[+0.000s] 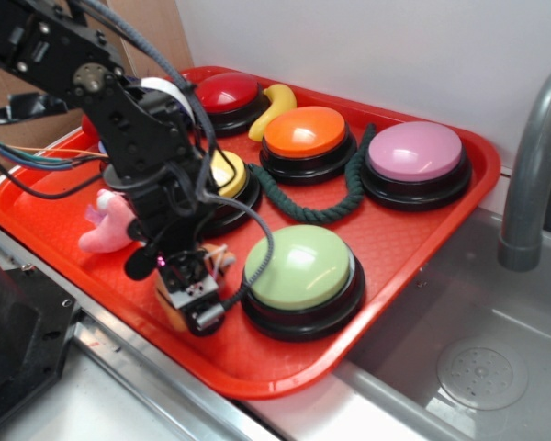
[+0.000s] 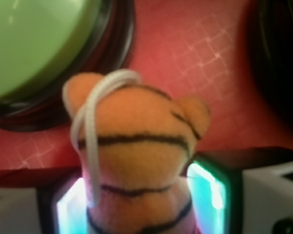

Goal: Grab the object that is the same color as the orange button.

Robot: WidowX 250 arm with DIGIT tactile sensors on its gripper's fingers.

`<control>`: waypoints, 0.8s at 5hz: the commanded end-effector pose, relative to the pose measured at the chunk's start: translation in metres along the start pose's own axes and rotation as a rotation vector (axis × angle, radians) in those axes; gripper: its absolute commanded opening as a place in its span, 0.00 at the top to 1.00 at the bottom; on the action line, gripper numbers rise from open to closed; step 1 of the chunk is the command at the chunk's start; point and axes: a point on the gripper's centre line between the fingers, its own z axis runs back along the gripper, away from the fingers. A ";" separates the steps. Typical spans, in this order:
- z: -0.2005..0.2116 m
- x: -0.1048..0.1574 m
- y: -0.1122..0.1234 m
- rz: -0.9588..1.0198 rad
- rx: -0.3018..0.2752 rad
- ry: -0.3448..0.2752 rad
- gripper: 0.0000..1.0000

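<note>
The small orange plush tiger with dark stripes and a white string loop sits between my gripper's two pads, which press on its body from both sides. In the exterior view my gripper is low over the front of the red tray, just left of the green button, and only a bit of the tiger's orange shows beside the fingers. The orange button stands at the back middle of the tray, far from the gripper.
On the tray are also a red button, a yellow button, a pink button, a banana, a pink plush and a dark green rope. A grey faucet and sink lie to the right.
</note>
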 end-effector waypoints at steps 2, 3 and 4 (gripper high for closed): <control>0.127 0.009 0.046 0.305 0.114 -0.012 1.00; 0.147 -0.003 0.080 0.416 0.113 -0.002 1.00; 0.149 -0.009 0.087 0.461 0.118 0.023 1.00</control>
